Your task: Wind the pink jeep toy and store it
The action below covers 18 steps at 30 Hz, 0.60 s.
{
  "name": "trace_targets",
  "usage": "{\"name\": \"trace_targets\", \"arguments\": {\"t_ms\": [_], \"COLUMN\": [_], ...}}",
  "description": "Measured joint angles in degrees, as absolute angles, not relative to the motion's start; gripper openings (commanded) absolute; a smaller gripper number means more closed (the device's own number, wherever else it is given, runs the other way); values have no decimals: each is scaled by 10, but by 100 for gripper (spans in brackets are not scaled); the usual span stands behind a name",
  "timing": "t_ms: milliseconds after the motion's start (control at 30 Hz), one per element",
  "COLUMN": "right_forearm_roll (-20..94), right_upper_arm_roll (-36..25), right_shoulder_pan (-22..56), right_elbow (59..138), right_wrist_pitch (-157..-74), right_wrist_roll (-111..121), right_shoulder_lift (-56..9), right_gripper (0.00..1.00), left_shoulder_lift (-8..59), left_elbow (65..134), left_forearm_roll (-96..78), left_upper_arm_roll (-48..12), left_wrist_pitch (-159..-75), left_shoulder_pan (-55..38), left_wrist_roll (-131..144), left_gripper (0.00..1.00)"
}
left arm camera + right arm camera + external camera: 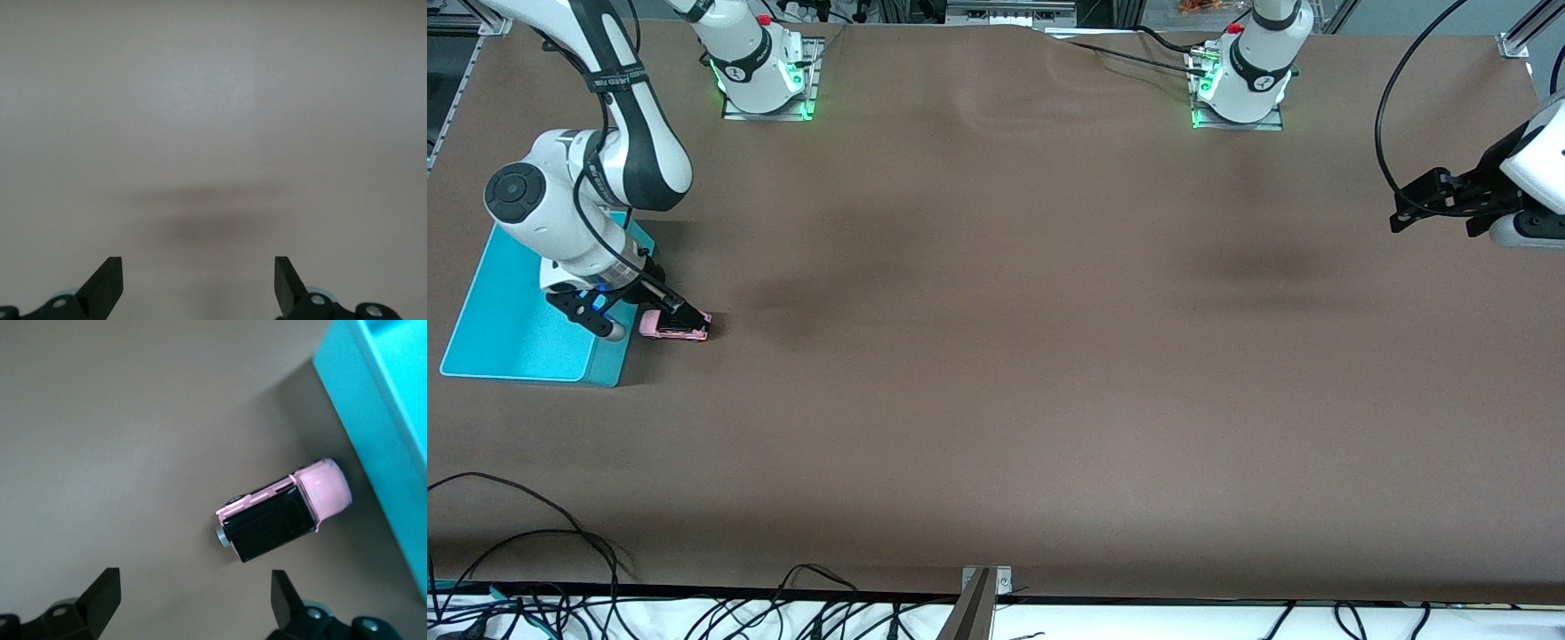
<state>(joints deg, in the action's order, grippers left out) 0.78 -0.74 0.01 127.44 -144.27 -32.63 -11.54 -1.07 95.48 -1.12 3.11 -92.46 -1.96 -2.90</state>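
The pink jeep toy (671, 331) stands on the brown table right beside the turquoise bin (507, 338), at the right arm's end of the table. In the right wrist view the jeep (283, 510) shows its pale pink hood and black rear roof, with the bin's wall (373, 433) next to it. My right gripper (649, 320) hovers just above the jeep, open and empty; the jeep lies ahead of the fingertips, not between them (195, 593). My left gripper (1402, 209) waits open and empty over bare table at the left arm's end (198, 280).
The bin is shallow and its inside shows nothing in it. Cables (534, 569) lie along the table edge nearest the front camera. A metal bracket (983, 591) sits at the middle of that edge.
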Motion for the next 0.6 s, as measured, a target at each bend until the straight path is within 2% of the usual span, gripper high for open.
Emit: {"name": "trace_targets", "arguments": {"t_ms": [601], "right_forearm_roll": [8], "right_upper_arm_roll": [-29], "right_shoulder_pan": [-1], "right_elbow": [1297], "right_wrist_pitch": [-1474], "right_wrist_roll": [-595], "right_shoulder_lift": [-156], "right_gripper": [100], "left_shoulder_lift": [14], "left_elbow": [945], "left_forearm_roll": [-11], "left_upper_arm_roll": [31], "left_wrist_pitch": [-924], "left_shoulder_pan": [-21], "left_wrist_roll": [-29], "left_gripper": [100]}}
